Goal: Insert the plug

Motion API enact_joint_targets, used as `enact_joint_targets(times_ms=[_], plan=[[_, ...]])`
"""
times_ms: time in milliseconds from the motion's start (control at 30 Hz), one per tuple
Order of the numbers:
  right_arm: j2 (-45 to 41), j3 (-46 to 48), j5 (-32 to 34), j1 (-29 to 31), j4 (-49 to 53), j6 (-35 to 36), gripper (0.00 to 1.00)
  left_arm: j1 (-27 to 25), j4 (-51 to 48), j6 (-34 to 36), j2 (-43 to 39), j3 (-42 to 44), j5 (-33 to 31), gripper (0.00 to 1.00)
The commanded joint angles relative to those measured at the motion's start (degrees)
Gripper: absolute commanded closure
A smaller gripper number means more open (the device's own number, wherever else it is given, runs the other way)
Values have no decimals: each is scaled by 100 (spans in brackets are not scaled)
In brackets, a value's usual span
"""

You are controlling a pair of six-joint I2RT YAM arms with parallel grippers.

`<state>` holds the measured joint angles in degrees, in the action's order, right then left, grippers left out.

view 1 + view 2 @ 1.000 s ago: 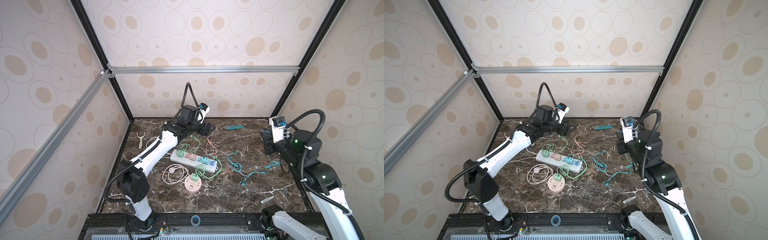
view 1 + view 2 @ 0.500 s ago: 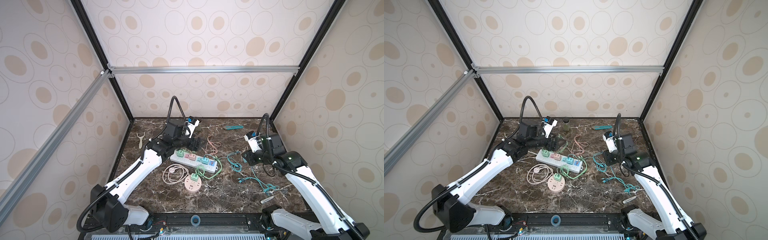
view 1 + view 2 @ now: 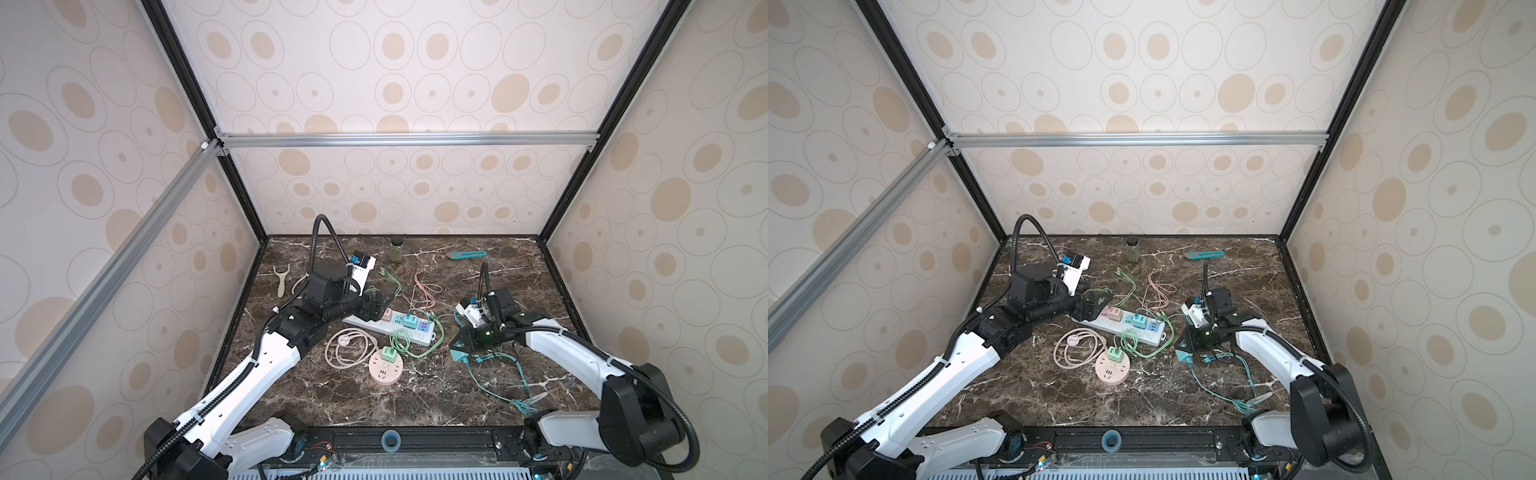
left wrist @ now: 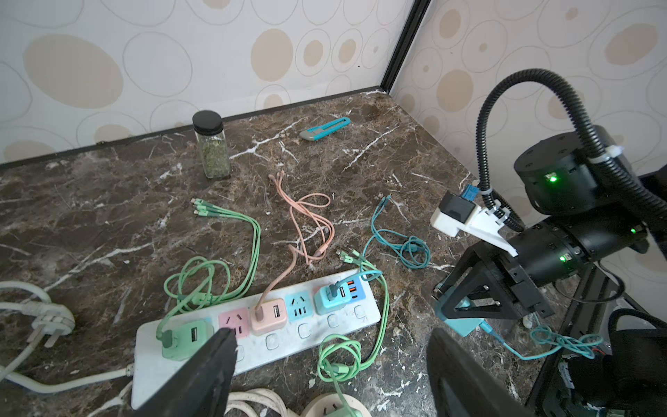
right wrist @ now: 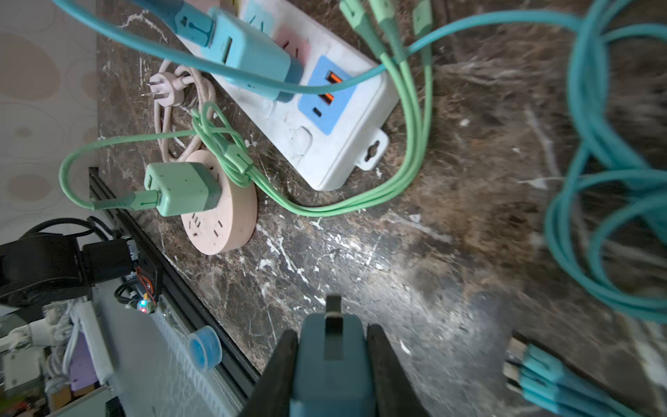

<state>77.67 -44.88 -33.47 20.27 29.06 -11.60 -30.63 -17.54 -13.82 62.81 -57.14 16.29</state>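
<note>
Plug: the blue plug is pinched tight in the right jaws, low over the desk, at 4 o'clock from the power strip.
Strip: it lies farther back, and the plug is not in it yet.
Strip end: the left jaws are spread wide and empty at the 10 o'clock end.
Still to do: carry the plug over and push it in.
Changed: both arms have moved nearer, and the right jaws came in toward the strip.

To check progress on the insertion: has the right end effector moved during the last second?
Yes. In both top views the right end effector has come left and toward the camera, from well right of the white power strip to just off its right end.
</note>
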Motion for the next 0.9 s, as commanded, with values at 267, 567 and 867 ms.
enact_joint_targets(times_ms=[267, 567, 867], plan=[[1094, -150, -189, 399, -575, -10, 80, 84, 128, 22, -339, 260, -221, 17], [1310, -221, 216, 403, -281, 226, 67, 110, -127, 264, -459, 368, -519, 17], [992, -671, 1417, 489, 659, 484, 50, 217, -313, 426, -549, 384, -630, 16]])
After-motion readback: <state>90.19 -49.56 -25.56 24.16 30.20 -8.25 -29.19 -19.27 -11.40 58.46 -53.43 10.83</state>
